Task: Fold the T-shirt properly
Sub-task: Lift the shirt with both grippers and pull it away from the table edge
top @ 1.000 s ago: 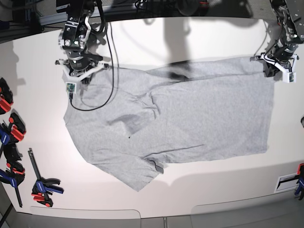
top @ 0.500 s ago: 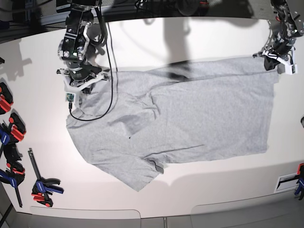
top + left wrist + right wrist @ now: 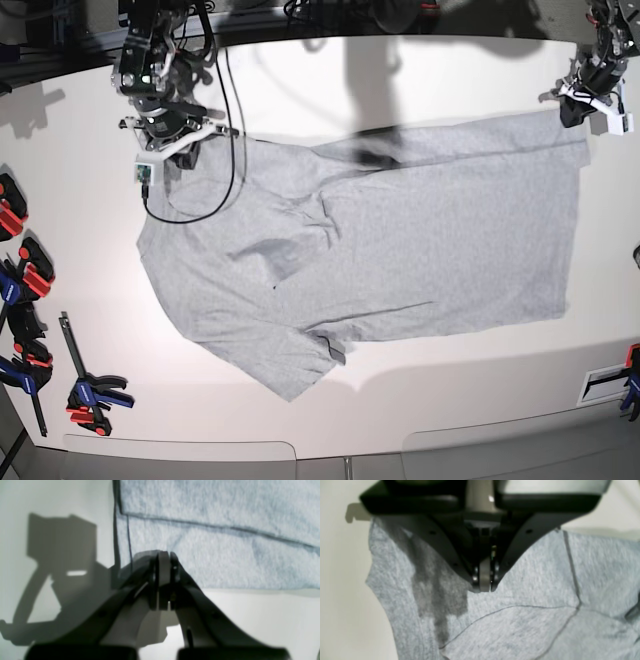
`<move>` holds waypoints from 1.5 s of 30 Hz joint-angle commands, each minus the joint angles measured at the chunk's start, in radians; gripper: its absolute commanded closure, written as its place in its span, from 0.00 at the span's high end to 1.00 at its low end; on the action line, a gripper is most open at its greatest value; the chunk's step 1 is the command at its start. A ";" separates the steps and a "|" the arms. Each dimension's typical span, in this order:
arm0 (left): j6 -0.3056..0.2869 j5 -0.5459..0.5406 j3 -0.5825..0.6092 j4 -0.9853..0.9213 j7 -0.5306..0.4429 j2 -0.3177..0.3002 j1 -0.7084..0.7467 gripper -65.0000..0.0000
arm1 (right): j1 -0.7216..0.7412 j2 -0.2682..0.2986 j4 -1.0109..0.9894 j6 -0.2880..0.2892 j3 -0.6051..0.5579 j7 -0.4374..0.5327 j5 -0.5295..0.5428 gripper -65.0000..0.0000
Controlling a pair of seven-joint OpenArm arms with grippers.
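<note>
The light grey T-shirt [image 3: 400, 240] lies spread plain side up on the white table [image 3: 420, 70], one sleeve pointing to the front edge. My left gripper [image 3: 582, 115] is at the shirt's far right corner, jaws shut on the hem. In the left wrist view the left gripper [image 3: 163, 555] sits over the T-shirt [image 3: 225, 555] edge. My right gripper [image 3: 165, 155] is at the far left, shut on the cloth near the shoulder. In the right wrist view creases in the T-shirt [image 3: 520, 630] run out from the shut right gripper [image 3: 483, 587].
Several red, blue and black clamps [image 3: 20, 270] lie along the table's left edge, one more [image 3: 90, 392] nearer the front. A black cable [image 3: 232, 150] hangs from the right arm over the shirt. A white label [image 3: 605, 385] lies at the right front.
Both grippers have moved toward the table's far edge. The shirt's far right corner and its left shoulder have followed them, drawing the far edge tauter.
</note>
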 commanded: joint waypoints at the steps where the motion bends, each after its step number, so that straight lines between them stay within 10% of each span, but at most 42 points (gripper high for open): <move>1: 0.019 0.051 -0.001 0.003 0.066 -0.008 0.033 0.00 | -0.034 0.005 0.003 0.000 0.000 -0.111 -0.042 0.00; 45: 0.020 0.050 -0.126 0.135 0.111 -0.008 0.241 0.00 | -0.343 0.082 0.262 0.006 0.002 -0.248 -0.049 0.00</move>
